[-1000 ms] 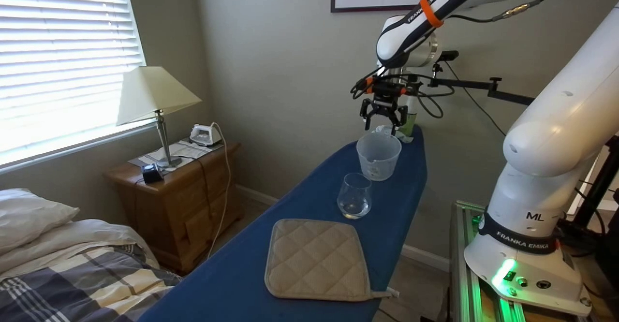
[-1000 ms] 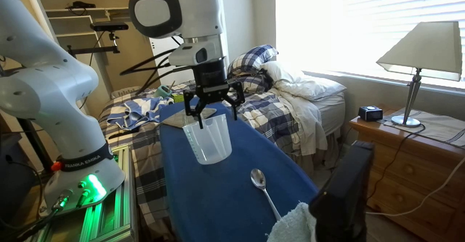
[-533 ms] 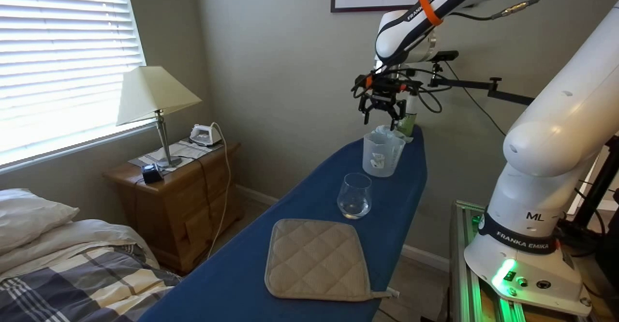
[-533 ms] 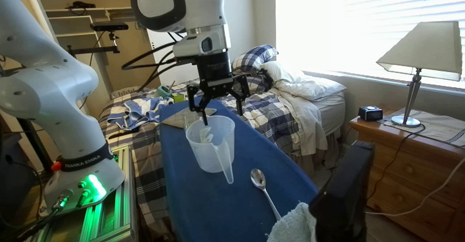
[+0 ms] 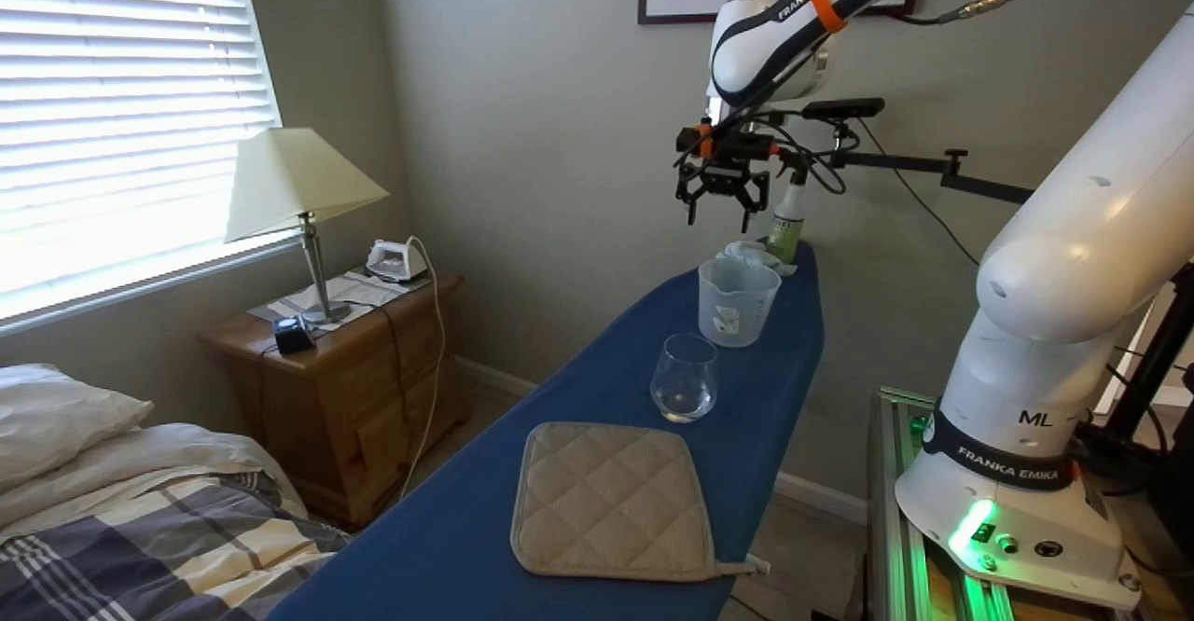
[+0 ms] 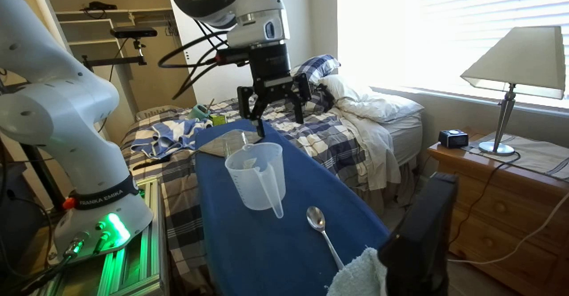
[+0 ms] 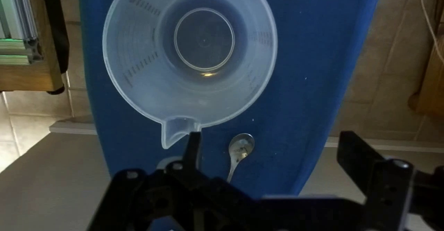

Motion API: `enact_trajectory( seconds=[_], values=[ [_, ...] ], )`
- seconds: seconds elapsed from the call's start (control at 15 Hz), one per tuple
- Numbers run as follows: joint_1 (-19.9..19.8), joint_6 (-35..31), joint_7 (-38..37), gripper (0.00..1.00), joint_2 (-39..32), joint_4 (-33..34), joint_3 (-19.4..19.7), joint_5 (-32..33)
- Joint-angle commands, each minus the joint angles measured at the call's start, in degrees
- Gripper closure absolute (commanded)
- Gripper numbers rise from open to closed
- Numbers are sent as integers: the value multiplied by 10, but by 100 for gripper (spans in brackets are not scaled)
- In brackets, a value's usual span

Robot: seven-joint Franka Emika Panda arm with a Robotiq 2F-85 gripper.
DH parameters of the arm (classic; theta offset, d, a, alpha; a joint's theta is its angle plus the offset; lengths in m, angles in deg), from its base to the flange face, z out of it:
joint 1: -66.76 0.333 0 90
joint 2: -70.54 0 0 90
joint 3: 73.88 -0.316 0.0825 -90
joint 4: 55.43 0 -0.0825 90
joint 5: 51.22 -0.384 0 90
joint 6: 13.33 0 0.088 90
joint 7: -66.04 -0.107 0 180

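The gripper [image 6: 280,127] stands wide and empty, higher than the measuring cup [image 6: 254,179], which rests upright on the blue ironing board [image 6: 262,251] between the glass [image 5: 684,383] and the spoon [image 6: 323,234]; for clean clearance, hold the 2 jaws spread, raise vertically, and avoid brushing the handle [image 6: 270,191] during sideways travel

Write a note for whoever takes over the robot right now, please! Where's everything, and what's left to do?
Pincer: open, empty, hanging above the ironing board.
Things: measuring jug upright on the board, between the stemless glass and the spoon.
Done: the jug stands by itself, not held.
Left, perhaps: moving the pincer well clear of the jug.
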Motion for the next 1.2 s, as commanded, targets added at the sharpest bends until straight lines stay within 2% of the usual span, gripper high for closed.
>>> enact_trajectory(
  seconds=[0.0, 0.4, 1.13],
  values=[
    [31, 76, 70, 0, 25, 25, 3, -30],
    [73, 177, 196, 0, 84, 30, -10, -61],
    [113, 267, 438, 0, 172, 3, -28, -117]
  ],
)
